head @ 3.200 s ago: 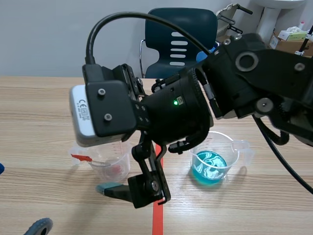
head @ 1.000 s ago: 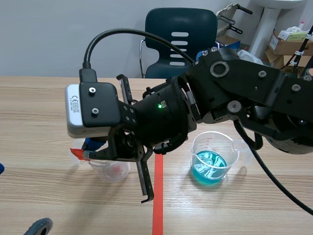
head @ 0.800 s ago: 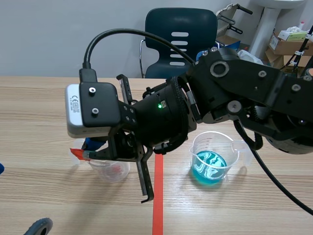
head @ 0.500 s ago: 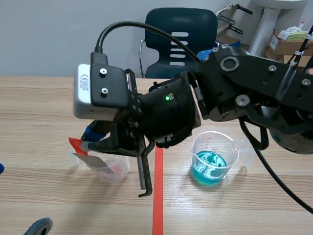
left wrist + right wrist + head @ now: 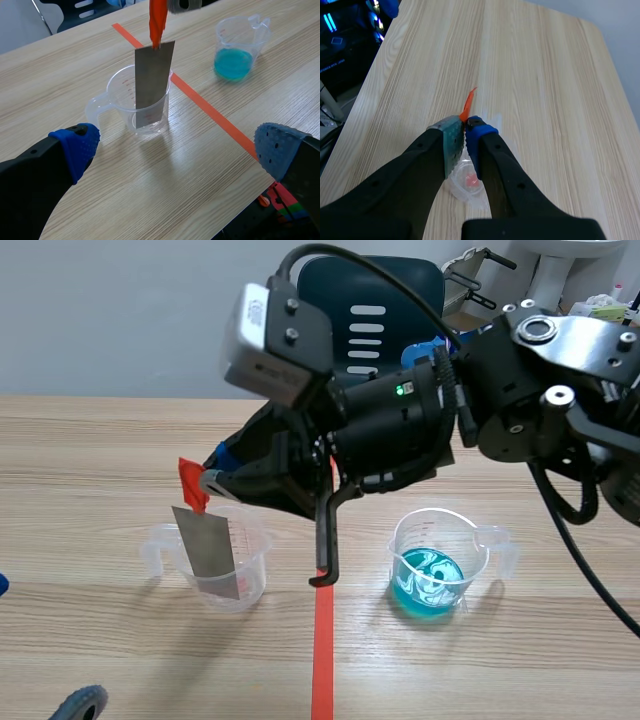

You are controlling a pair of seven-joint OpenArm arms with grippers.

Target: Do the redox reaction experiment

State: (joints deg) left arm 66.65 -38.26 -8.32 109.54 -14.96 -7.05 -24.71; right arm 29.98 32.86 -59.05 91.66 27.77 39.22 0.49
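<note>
Our right gripper [image 5: 465, 131] pinches an orange tab [image 5: 468, 104] between its pads [image 5: 451, 140]. Just under the fingers we see a clear cup [image 5: 469, 186], a red spot inside, on the wooden table [image 5: 545, 75].

There are two plastic beakers on the table [image 5: 80, 460], nearer its near edge than its far edge: one clear beaker [image 5: 257, 562] and another clear beaker [image 5: 440, 575] holding blue liquid. There is one grey metal strip [image 5: 208, 545], bearing one orange-red tag [image 5: 190, 483]. One tape line [image 5: 322, 660] marks the table. There are two grippers, the left gripper [image 5: 177, 147] and the right gripper [image 5: 465, 131]. One dark chair [image 5: 372, 300] stands beyond the far edge.
</note>
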